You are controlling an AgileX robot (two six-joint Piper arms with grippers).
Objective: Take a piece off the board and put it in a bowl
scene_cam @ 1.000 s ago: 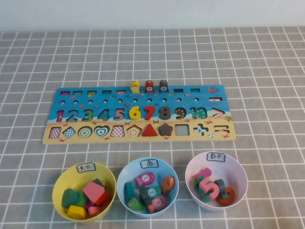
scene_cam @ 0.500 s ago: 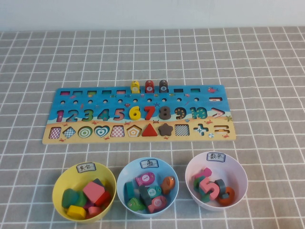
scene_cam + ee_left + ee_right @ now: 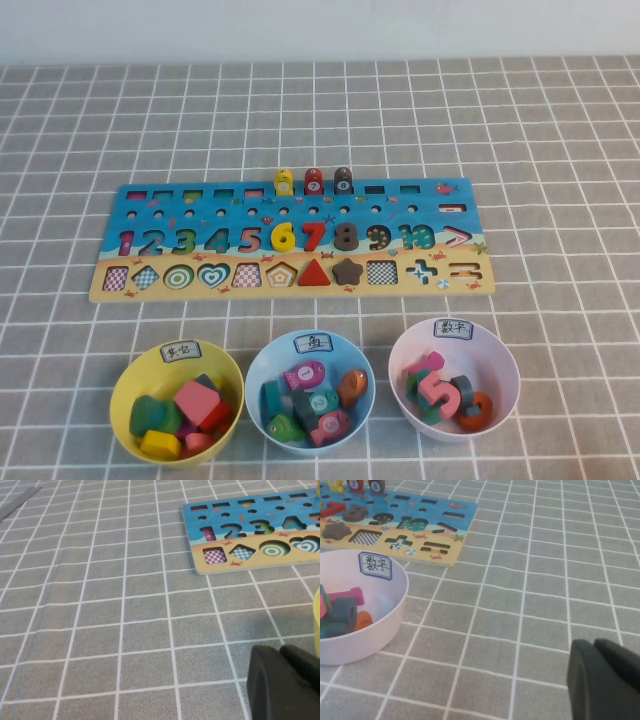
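The board (image 3: pixel 290 215) lies flat mid-table with yellow, red and dark brown fish pieces standing along its far edge. The light blue bowl (image 3: pixel 262 368) sits in front of it, between two other bowls. A dark teal-green fish piece (image 3: pixel 318 402) with a pale round mark lies inside it among several other fish. Neither arm shows in the high view. My left gripper (image 3: pixel 279 651) hovers low over bare cloth near the board's left end (image 3: pixel 250 535), fingers together and holding nothing. My right gripper (image 3: pixel 594 644) is shut and holds nothing, over cloth to the right of the pink bowl.
A yellow bowl (image 3: pixel 135 375) of shape blocks stands left of the blue one; a pale pink bowl (image 3: pixel 500 365) of number pieces stands right of it. Grey checked cloth covers the table. A white wall runs along the far edge.
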